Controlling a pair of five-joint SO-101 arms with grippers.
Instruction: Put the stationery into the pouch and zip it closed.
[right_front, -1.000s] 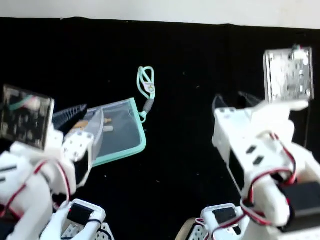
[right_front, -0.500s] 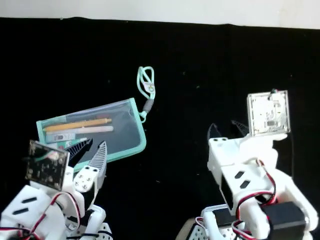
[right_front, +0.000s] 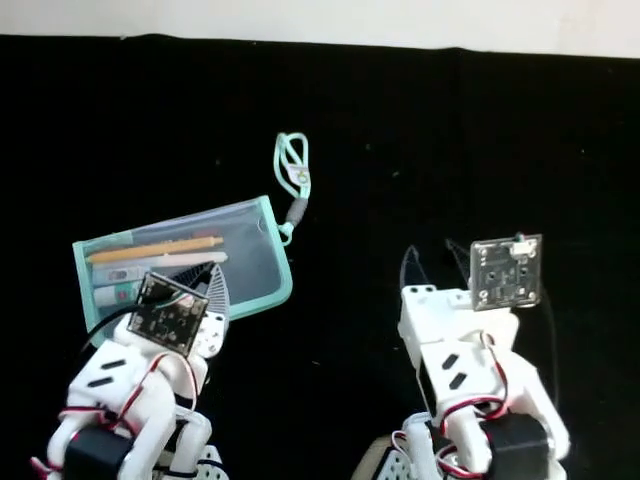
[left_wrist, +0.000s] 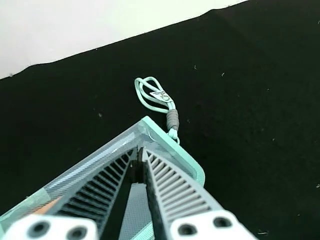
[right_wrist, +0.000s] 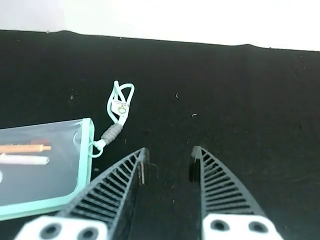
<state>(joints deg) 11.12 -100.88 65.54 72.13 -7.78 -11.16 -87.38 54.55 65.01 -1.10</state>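
Stationery sits inside the clear, mint-edged pouch (right_front: 258, 268), which lies flat on the black table (right_front: 400, 130) at the left. An orange pencil (right_front: 150, 248) lies lengthwise along the pouch's far side, a white pen (right_front: 195, 258) is just nearer, and a small item with green on it (right_front: 113, 293) is at the left end. Whether the zip is run fully shut I cannot tell.

The left gripper (left_wrist: 138, 155) is over the near middle of the pouch, its jaws drawn together to a thin slit. A mint strap (right_front: 291, 165) trails away from the pouch's far right corner on a grey cord (right_front: 297, 210). Well to the right, the right gripper (right_wrist: 168, 160) hangs over bare table, its jaws spread apart and holding nothing.
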